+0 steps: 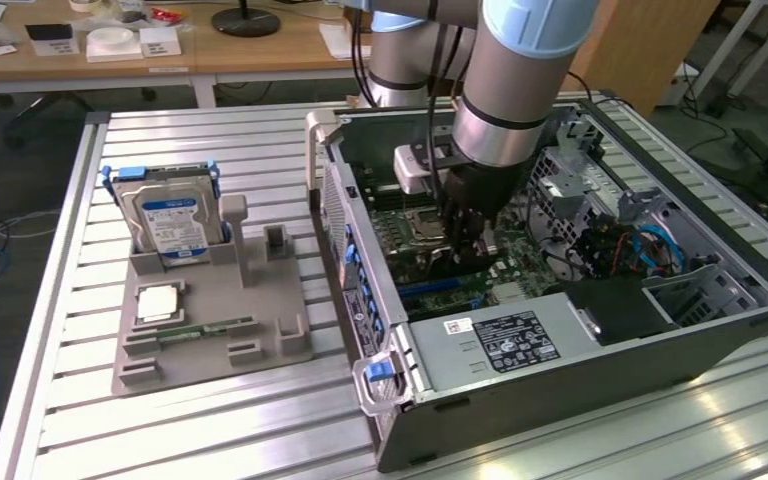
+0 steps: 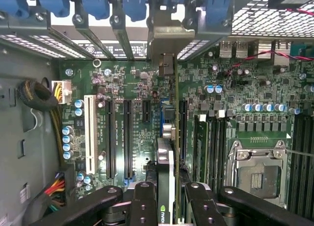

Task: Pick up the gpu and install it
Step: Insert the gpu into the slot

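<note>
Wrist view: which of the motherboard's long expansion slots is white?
The white slot at the end of the row, nearest the braided cable bundle; the neighbouring slots are black.

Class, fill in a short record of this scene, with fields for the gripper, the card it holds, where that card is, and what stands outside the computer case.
Gripper: black-fingered gripper, shut on the gpu
Held item: thin green circuit card with a black cooler, seen edge-on
Location: inside the open grey metal computer case, over the slots of the green motherboard
Seated in slot: cannot tell
Outside case: boxy hard drive with a blue-white label, upright in a grey plastic holder, on the exterior view's left
</note>
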`<state>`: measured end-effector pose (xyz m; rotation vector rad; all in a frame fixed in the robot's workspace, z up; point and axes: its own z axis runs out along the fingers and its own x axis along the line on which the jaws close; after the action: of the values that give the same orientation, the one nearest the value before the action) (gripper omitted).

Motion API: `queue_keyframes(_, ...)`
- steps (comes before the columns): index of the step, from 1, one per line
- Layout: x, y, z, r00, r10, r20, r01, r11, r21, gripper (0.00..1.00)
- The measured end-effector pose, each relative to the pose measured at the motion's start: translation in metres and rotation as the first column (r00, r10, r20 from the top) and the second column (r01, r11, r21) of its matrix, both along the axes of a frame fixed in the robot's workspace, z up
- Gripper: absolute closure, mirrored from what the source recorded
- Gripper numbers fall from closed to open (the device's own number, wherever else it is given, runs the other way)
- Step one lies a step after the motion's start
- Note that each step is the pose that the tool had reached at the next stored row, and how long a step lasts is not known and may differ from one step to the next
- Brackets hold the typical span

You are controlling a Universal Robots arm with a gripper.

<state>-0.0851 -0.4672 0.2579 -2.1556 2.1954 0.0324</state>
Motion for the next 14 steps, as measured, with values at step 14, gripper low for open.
queue_keyframes(14,-0.0047,0.0012,-0.0015,1.0000,0.000,0.0001,0.000,1.0000,0.0000,0.73)
